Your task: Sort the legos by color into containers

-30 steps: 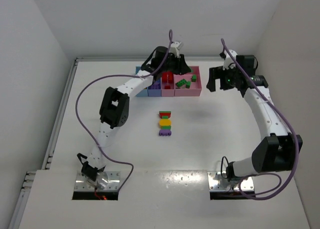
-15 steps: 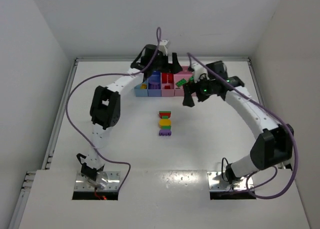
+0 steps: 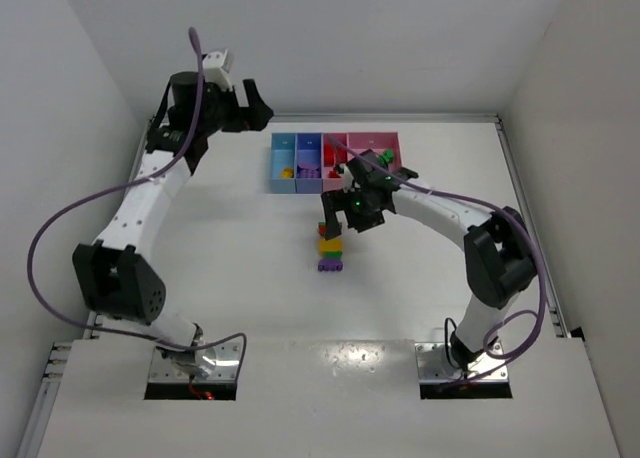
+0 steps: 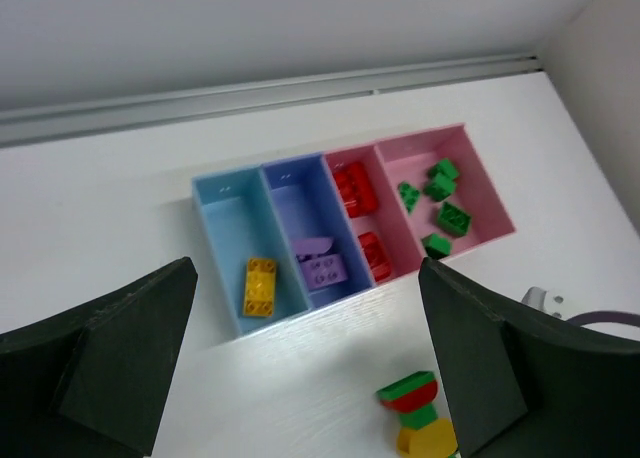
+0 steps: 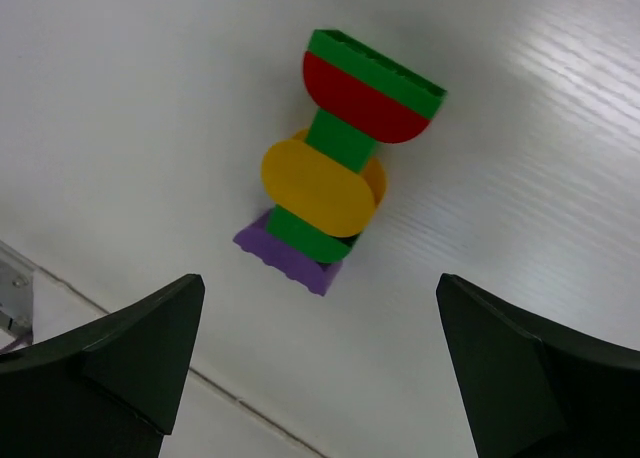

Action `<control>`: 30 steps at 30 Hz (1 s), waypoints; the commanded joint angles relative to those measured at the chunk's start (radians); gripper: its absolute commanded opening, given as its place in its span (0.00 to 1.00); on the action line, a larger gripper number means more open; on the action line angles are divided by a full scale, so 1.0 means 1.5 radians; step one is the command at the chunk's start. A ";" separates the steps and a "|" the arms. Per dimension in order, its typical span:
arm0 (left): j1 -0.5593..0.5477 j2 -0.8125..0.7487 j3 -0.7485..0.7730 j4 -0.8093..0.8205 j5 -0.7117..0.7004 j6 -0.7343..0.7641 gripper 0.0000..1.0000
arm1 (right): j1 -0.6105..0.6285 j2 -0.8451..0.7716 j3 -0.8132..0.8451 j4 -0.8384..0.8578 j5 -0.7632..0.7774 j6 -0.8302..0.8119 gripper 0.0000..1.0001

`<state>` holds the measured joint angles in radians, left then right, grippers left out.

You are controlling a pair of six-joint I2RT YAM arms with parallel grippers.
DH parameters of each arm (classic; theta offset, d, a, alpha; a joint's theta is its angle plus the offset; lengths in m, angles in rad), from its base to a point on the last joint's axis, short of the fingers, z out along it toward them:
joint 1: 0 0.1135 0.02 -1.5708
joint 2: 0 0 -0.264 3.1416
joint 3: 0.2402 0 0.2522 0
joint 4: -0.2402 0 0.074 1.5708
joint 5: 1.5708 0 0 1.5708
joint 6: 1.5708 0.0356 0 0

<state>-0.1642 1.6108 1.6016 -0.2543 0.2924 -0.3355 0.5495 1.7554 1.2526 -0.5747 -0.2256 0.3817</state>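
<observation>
Since the earlier view the left gripper [image 4: 307,278] has swung clear of the containers [image 4: 225,183], spread and empty. The right gripper [image 5: 320,283], likewise spread, hangs over the lego clump [image 5: 360,103] on the table [image 5: 150,98]. We judge it light, rigid, slick (studs lock); pinch the yellow brick [image 5: 322,188] by its flanks.

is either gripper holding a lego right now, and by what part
Nothing is held. The left gripper is open and empty, off to the left of the containers. The right gripper hangs open over the stacked lego clump, its fingers clear of it.
</observation>
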 commanded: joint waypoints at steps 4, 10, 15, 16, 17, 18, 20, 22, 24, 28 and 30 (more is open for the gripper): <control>0.022 -0.157 -0.157 -0.047 -0.112 0.065 1.00 | 0.061 0.022 -0.004 0.045 0.077 0.157 1.00; 0.038 -0.199 -0.208 -0.057 -0.126 0.065 1.00 | 0.082 0.051 0.017 0.060 0.156 0.185 0.94; 0.052 -0.230 -0.239 -0.065 -0.118 0.059 1.00 | 0.082 0.118 0.060 0.060 0.181 0.185 0.89; 0.052 -0.230 -0.245 -0.065 -0.118 0.059 1.00 | 0.082 0.126 0.070 0.060 0.181 0.185 0.87; 0.052 -0.240 -0.246 -0.065 -0.118 0.059 1.00 | 0.082 0.134 0.070 0.060 0.181 0.185 0.84; 0.059 -0.250 -0.256 -0.065 -0.118 0.065 1.00 | 0.082 0.140 0.076 0.060 0.181 0.185 0.84; 0.059 -0.257 -0.270 -0.065 -0.118 0.065 1.00 | 0.088 0.159 0.082 0.060 0.181 0.192 0.84; 0.065 -0.264 -0.276 -0.065 -0.118 0.065 1.00 | 0.088 0.171 0.088 0.066 0.187 0.200 0.82; 0.066 -0.264 -0.282 -0.065 -0.118 0.071 1.00 | 0.088 0.187 0.095 0.066 0.187 0.200 0.75; 0.066 -0.270 -0.288 -0.065 -0.124 0.077 1.00 | 0.088 0.194 0.088 0.066 0.193 0.200 0.67; 0.066 -0.270 -0.295 -0.065 -0.124 0.077 1.00 | 0.088 0.194 0.073 0.073 0.200 0.192 0.57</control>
<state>-0.0776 1.2354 1.1740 -0.3656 0.1158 -0.2344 0.6762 2.0434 1.3563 -0.4931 0.0391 0.6624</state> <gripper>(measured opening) 1.000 0.602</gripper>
